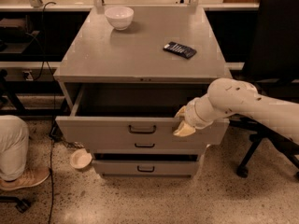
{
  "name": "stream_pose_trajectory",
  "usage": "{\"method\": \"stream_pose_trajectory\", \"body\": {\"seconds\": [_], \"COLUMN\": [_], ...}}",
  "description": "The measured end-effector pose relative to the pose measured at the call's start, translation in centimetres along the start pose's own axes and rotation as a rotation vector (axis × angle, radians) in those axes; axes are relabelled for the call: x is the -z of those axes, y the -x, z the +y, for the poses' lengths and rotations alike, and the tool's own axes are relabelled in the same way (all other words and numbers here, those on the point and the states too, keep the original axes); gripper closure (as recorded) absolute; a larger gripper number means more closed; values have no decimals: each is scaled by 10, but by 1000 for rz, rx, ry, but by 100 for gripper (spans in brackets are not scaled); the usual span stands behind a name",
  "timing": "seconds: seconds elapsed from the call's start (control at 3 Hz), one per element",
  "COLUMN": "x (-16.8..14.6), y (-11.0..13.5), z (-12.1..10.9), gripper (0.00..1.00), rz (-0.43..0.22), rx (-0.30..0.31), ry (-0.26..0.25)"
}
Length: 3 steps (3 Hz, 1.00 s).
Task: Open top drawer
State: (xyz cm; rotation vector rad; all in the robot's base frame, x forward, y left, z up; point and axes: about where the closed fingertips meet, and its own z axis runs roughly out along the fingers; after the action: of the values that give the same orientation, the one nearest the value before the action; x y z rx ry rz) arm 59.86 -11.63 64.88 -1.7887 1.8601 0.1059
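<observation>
The top drawer point(107, 130) of the grey metal cabinet point(140, 55) stands pulled out, its dark inside showing behind the front panel. A small dark bar handle point(142, 129) sits at the centre of its front. My gripper point(182, 121) is at the right part of the drawer's upper front edge, with one pale fingertip above the rim and one in front of the panel. The white arm point(243, 104) reaches in from the right.
A white bowl point(119, 17) and a dark flat packet point(180, 49) lie on the cabinet top. Two shallower drawers point(145, 168) sit below. A black office chair point(275, 36) stands at right, a person's leg and shoe point(16, 164) at left, a small cup point(80, 158) on the floor.
</observation>
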Motion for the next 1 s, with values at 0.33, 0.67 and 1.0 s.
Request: {"method": "stream_pose_trajectory", "body": {"seconds": [0.33,0.67,1.0], "x": [0,9,29], "y": [-2,-9,-18], "z": [2,2,5], "gripper": [1,0,0], "rz": [18,42,72], "rx": [-1,-16,-37], "ry": [20,23,3]}}
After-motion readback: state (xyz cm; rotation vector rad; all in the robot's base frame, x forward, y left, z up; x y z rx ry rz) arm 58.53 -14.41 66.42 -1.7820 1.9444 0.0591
